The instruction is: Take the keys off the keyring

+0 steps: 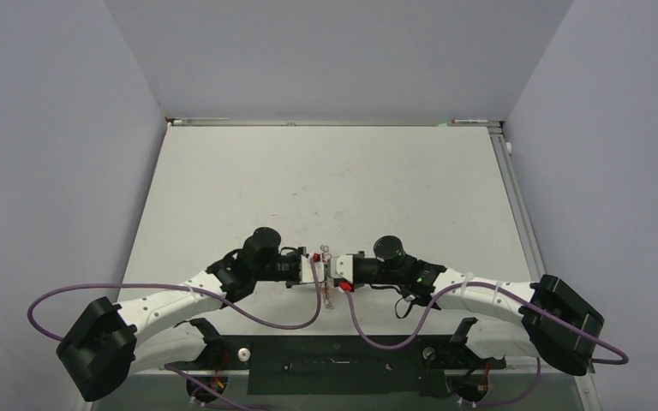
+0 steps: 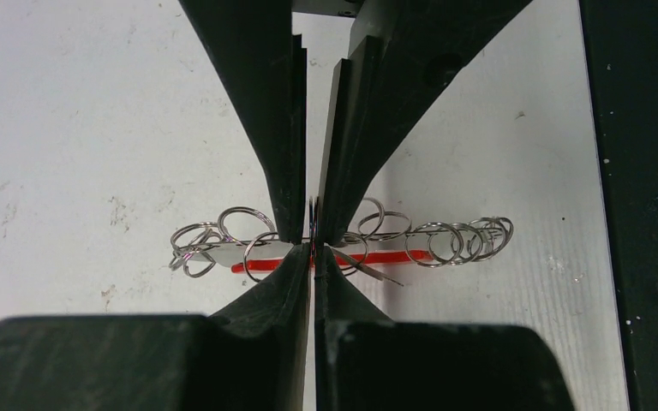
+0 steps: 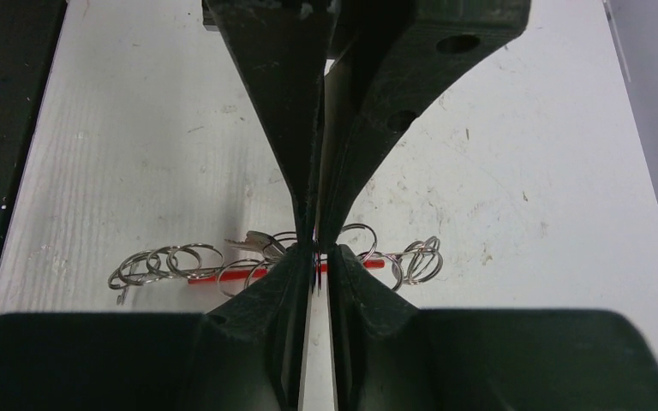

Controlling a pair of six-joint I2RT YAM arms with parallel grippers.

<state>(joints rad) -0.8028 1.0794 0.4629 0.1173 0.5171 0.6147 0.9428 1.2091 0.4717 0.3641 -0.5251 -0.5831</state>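
The keyring (image 2: 445, 242) is a string of several small metal rings with a red strap piece (image 2: 394, 257) behind it, held in my left gripper just above the table. My left gripper (image 2: 314, 253) is shut on a thin ring at its middle. The right gripper's fingers (image 2: 351, 154) come in from the opposite side and are closing on the same spot. In the right wrist view my right gripper (image 3: 315, 259) is closing on a ring edge, with the rings (image 3: 171, 259) and red strap (image 3: 223, 276) behind it. Silver keys (image 3: 253, 242) hang just left of its tips. In the top view both grippers (image 1: 317, 272) (image 1: 336, 276) meet at the near centre.
The white table (image 1: 326, 180) stretches far behind the grippers, walled on three sides. Purple cables (image 1: 248, 312) loop from both arms near the front. A black base plate (image 1: 334, 360) lies along the near edge.
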